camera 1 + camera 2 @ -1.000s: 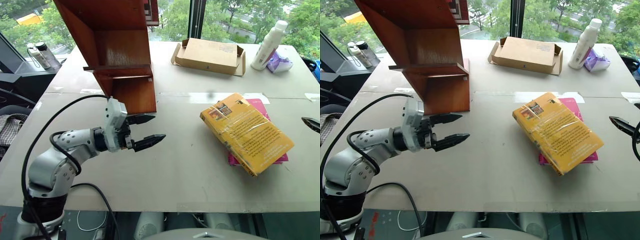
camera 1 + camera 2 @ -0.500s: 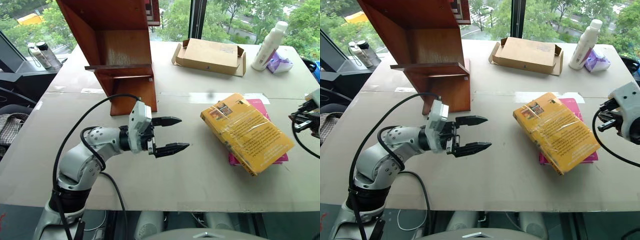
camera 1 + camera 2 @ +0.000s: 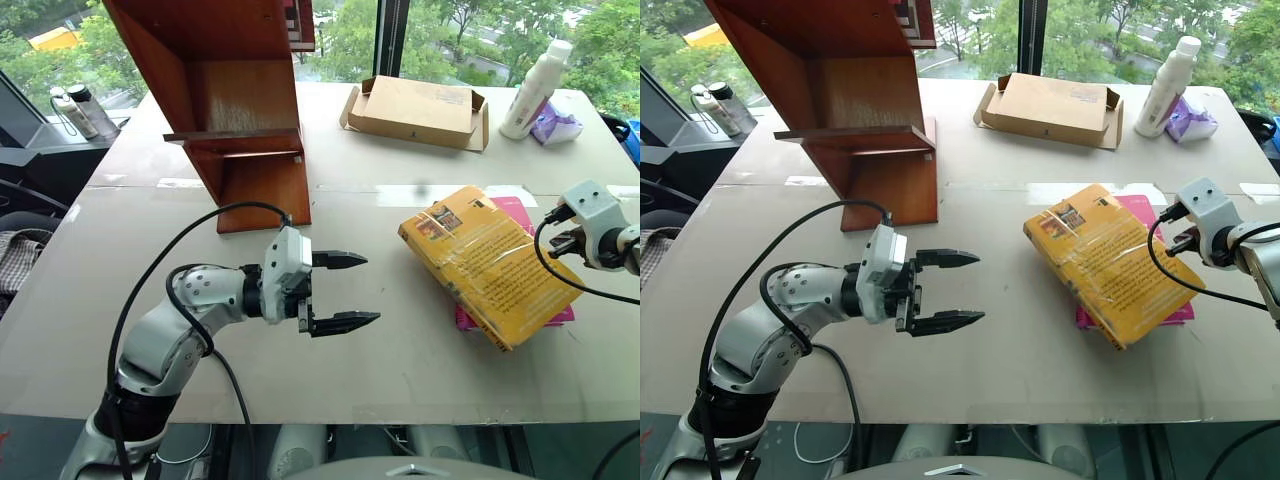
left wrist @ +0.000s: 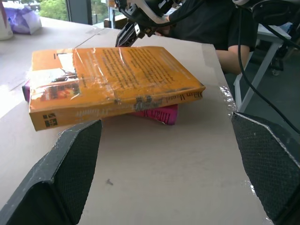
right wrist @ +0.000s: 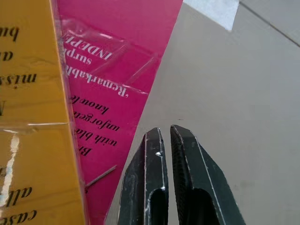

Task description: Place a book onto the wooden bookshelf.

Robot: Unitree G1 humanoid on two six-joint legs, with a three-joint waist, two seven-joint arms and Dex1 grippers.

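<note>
The book, a thick yellow paperback in glossy wrap, lies flat on the table's right half, on top of a thinner pink book. My right gripper is shut and empty. It points down at the table just off the pink book's right edge, beside the yellow one. My left gripper hovers open over the table's middle, aimed sideways at the book's spine from a gap away. The wooden bookshelf, reddish-brown with a slanted side, stands at the back left.
A flat cardboard box lies at the back centre. A white bottle and a purple wrapper stand at the back right. Small bottles sit off the table's far left. A person in dark clothing sits beyond the right edge.
My right gripper came in from the right, dropped to the books' right edge and shut. My left gripper shifted a little rightward, staying open.
</note>
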